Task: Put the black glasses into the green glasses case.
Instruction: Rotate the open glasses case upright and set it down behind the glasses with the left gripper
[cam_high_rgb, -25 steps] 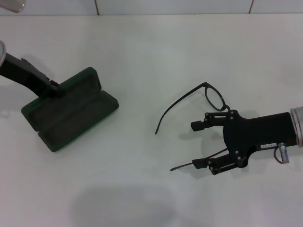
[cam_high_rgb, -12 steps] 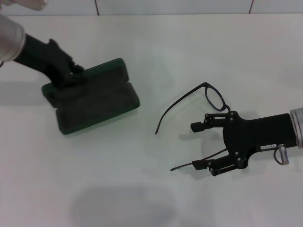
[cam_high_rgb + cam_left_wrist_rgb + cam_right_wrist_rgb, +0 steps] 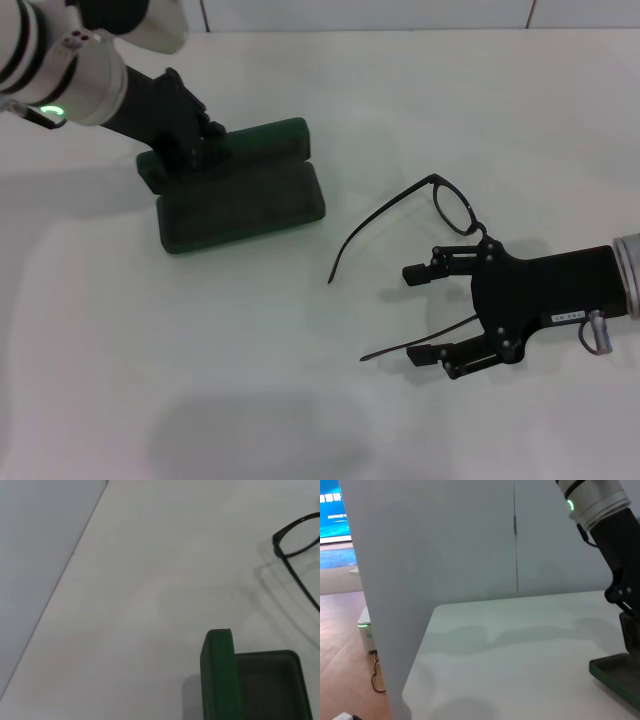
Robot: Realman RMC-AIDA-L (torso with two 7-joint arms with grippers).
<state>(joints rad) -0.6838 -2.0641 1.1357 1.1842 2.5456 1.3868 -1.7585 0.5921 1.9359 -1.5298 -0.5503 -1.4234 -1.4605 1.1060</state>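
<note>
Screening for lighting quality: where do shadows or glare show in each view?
Head view: soft shadows lie beside the dark green hinged glasses case and the thin black-framed glasses, with no harsh glare on the white table. Left wrist view: the frame casts a faint double shadow. Right wrist view: broad dim shadows cross the tabletop.

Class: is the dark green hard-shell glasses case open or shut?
Open. The dark green hard-shell glasses case shows both halves spread apart, dark lining exposed and nothing inside; the left end effector grips its edge.
</note>
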